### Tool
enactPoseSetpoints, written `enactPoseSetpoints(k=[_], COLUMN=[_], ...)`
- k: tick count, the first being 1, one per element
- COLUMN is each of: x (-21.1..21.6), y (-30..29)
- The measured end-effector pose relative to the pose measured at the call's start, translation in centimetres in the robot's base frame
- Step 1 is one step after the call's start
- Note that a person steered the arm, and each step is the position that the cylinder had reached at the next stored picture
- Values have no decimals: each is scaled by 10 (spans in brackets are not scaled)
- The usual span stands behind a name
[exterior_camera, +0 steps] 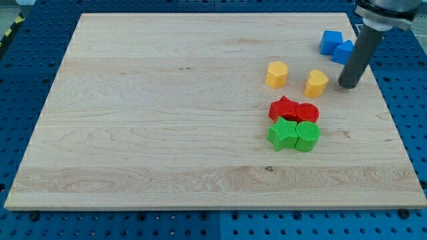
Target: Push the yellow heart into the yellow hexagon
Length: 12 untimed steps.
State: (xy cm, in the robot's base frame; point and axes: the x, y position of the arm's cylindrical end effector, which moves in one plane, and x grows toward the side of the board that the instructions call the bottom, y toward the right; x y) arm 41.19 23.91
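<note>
Camera view — yellow heart left of my tip

Hidden and cut-off parts, camera view

Rod runs out past the view's top edge, upper arm only a sliver there; it covers the right side of the lower blue block, shape not readable. Upper blue block partly overlapped by that one. Red pair and green pair pressed together, touching faces unseen. Blue perforated base cut by all four edges; yellow-black strip at upper left clipped
</note>
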Motion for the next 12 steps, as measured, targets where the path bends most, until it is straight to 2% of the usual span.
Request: enactPoseSetpoints(k=[1,2,3,4,5,6,8,9,10,11,12], x=[-1,-27,-45,-23,23,51,-6,2,55,48,20], y=[-21,-50,-47,-16,11,5,-22,-18,-20,-52,-54])
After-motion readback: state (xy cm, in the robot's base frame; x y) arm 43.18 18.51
